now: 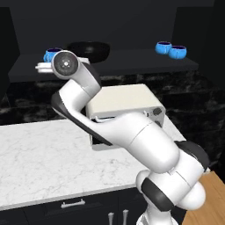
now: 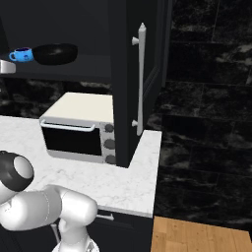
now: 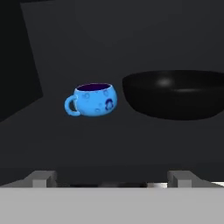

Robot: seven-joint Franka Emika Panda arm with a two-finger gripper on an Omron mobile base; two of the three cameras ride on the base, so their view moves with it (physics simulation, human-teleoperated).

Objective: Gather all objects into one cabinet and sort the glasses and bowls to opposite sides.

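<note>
A small blue cup (image 3: pixel 92 99) with a handle on its left stands on the dark shelf (image 3: pixel 109 140) of the black wall cabinet (image 1: pixel 132 63), upright, ahead of my gripper (image 3: pixel 112 179). The gripper is open, its fingertips (image 3: pixel 43 178) wide apart with nothing between them, short of the cup. To the cup's right, apart from it, sits the wide glossy black bowl (image 3: pixel 177 94). From the left base view the same cup (image 1: pixel 52 54) is partly hidden behind my wrist, with the bowl (image 1: pixel 90 49) beside it. Two more blue cups (image 1: pixel 163 47) (image 1: pixel 178 52) stand together at the shelf's right end.
A beige toaster oven (image 1: pixel 125 103) stands on the white marble counter (image 1: pixel 39 154) under the shelf, close to my arm. A tall black cabinet door with a pale handle (image 2: pixel 140 78) juts out on the right. Black drawers with silver handles (image 1: pixel 72 204) run below the counter.
</note>
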